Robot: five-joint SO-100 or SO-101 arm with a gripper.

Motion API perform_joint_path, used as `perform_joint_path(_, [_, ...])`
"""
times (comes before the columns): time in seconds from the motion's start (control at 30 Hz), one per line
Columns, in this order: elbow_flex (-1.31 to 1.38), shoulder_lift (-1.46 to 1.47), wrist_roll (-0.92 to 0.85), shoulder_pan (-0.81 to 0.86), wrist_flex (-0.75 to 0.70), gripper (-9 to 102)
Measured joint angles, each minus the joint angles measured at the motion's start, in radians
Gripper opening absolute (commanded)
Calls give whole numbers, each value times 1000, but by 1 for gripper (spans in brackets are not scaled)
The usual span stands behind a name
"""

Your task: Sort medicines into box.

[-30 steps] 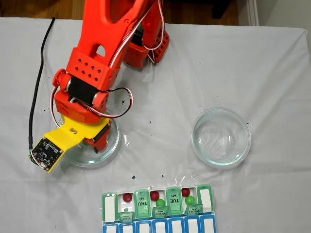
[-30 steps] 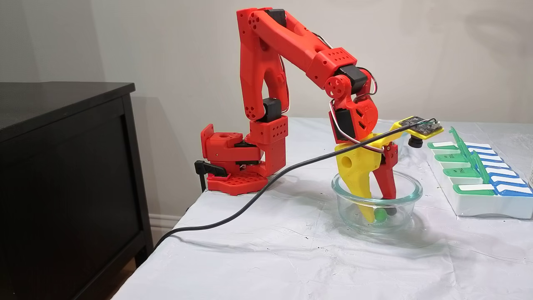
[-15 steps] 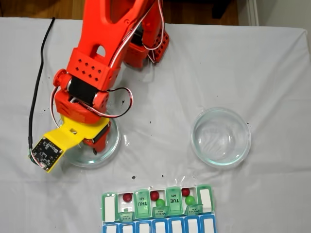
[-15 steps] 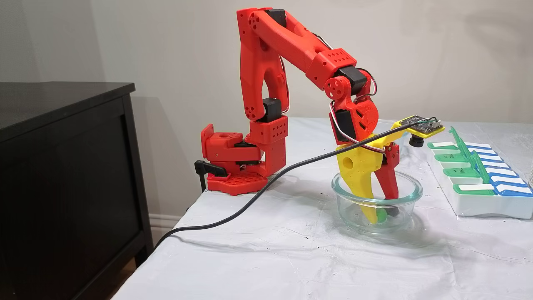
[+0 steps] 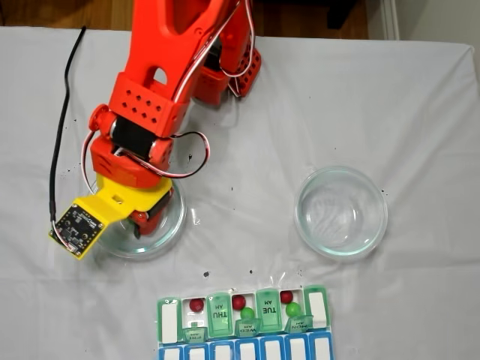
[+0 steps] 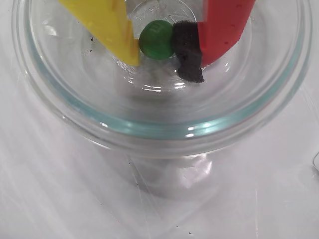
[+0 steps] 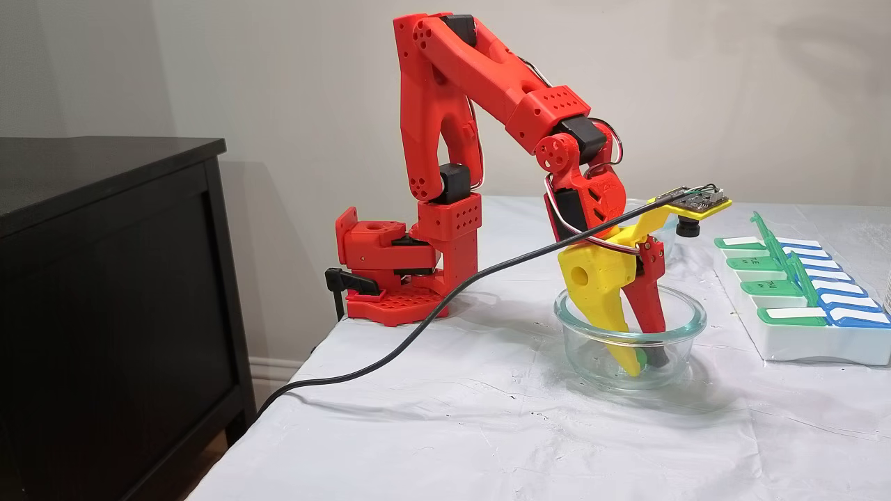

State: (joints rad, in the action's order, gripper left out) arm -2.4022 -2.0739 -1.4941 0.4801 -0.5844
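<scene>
Seen from above, the arm's yellow camera mount (image 5: 112, 214) covers most of the left glass dish (image 5: 169, 229), leaving the red finger and its dark tip in sight. The pill organizer (image 5: 244, 319) runs off the bottom edge there, its blue row cut short. In the wrist view, both fingers (image 6: 112, 25) are cropped at the top.

On the pill organizer (image 5: 244, 319) at six o'clock in a fixed view, one closed green lid (image 5: 218, 313) reads "THU AM" and another (image 5: 268, 308) "TUE AM". The smaller lids' print is too small to read.
</scene>
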Motion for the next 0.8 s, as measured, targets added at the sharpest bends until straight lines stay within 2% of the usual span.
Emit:
perform_joint_path(0.17, [0,-2,0,0,-9,12])
perform_joint_path(0.3, [0,-2,5,0,-12,0])
perform_joint_path(0.4, [0,-2,14,-5,-17,0])
perform_joint_path(0.67, [0,-2,14,-5,-28,0])
perform_joint_path(0.73, [0,-2,20,-5,-28,10])
perform_joint_path(0.8, [0,-8,23,-5,-28,12])
